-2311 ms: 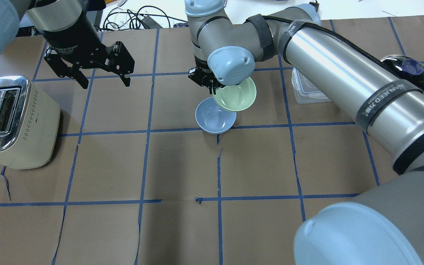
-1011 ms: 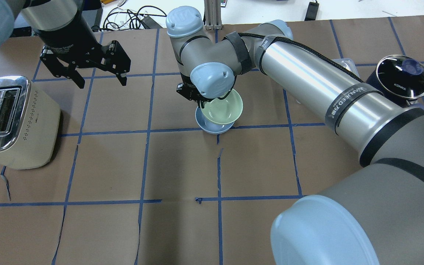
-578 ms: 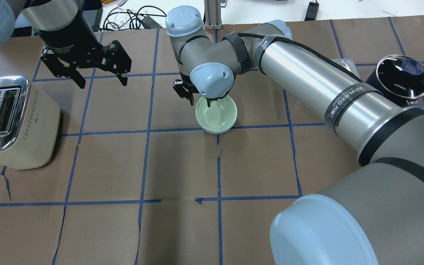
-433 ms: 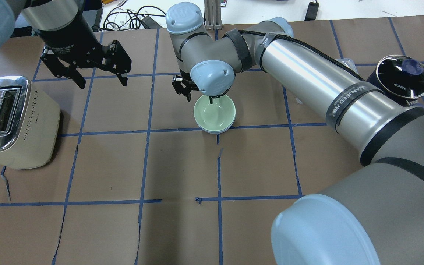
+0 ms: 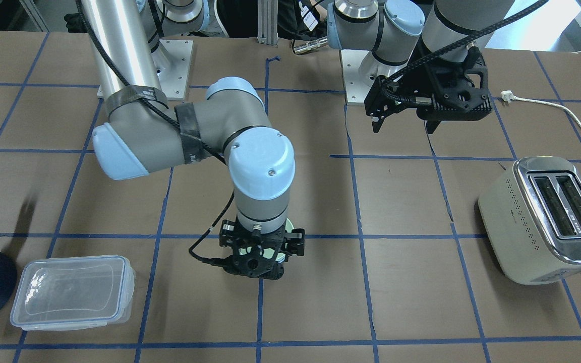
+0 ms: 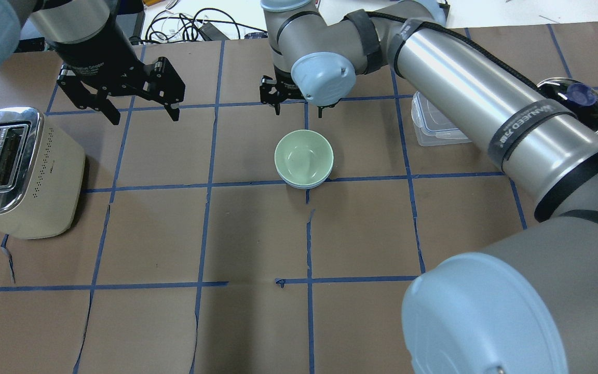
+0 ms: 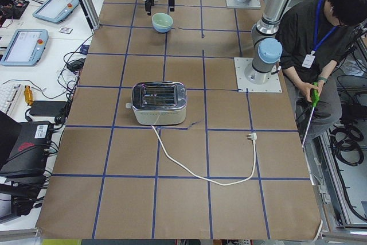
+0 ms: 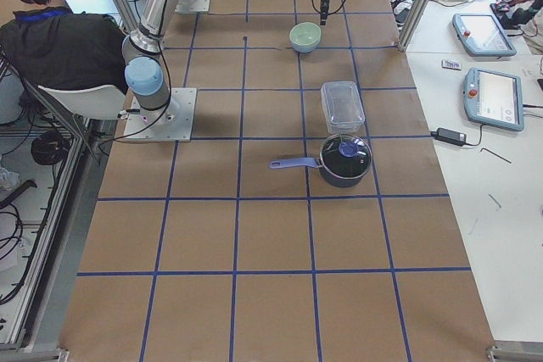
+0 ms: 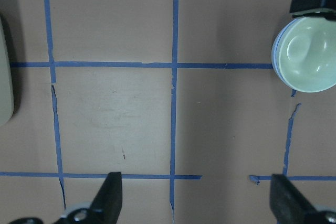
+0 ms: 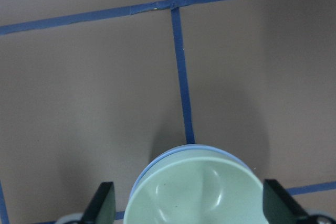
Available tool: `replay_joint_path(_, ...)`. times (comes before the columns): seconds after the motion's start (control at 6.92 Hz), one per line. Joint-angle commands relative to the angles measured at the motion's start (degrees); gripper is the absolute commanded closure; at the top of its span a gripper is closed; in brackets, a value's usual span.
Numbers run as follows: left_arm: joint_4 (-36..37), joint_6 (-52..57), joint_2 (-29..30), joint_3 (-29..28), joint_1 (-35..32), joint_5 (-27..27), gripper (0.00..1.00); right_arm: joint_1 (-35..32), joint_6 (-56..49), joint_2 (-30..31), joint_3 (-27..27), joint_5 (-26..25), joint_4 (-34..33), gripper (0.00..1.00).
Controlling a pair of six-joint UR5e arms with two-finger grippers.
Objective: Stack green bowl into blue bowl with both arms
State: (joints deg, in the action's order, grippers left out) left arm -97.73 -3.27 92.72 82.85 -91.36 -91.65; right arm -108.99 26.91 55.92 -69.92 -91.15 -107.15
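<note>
The green bowl [image 6: 304, 156] sits nested inside the blue bowl [image 10: 184, 148] near the table's middle. Only a thin blue rim shows around it in the right wrist view, where the green bowl [image 10: 194, 192] fills the bottom edge. My right gripper [image 6: 299, 110] is open and empty, raised above the far side of the stack and not touching it. My left gripper [image 6: 146, 118] is open and empty, hovering well to the left of the bowls. The left wrist view shows the stacked green bowl [image 9: 307, 53] at its right edge.
A cream toaster [image 6: 18, 171] stands at the left, its cord trailing toward the table's left end. A clear lidded container [image 6: 434, 124] and a dark blue saucepan [image 6: 574, 101] are at the right. Cables lie beyond the far edge.
My right gripper lowered the green bowl into the blue bowl, opened, and rose away toward the far side. My left gripper has stayed almost still.
</note>
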Motion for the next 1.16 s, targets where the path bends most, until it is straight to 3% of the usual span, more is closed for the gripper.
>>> replay_joint_path(0.0, 0.0, -0.07, 0.0, 0.03, -0.04, -0.02, 0.0, 7.79, -10.66, 4.88, -0.13, 0.18, 4.58, 0.0)
replay_joint_path(0.29, 0.09, -0.5, 0.0, 0.11, -0.22, 0.07, 0.0, 12.73, -16.42, 10.32, -2.22, 0.1, 12.29, 0.0)
replay_joint_path(0.72, 0.09, -0.68, 0.0, 0.11, -0.13, 0.25, 0.0, 20.9, -27.95, 26.55, -18.26, 0.18, 12.07, 0.0)
replay_joint_path(0.87, 0.09, -0.77, 0.0, 0.12, -0.13, 0.25, 0.0, 21.01, -27.96, 30.96, -21.81, 0.18, 11.45, 0.0)
replay_joint_path(1.01, 0.0, -0.86, 0.0, 0.12, -0.22, 0.16, 0.0, 21.01, -27.7, 32.14, -21.58, -0.08, 13.53, 0.0)
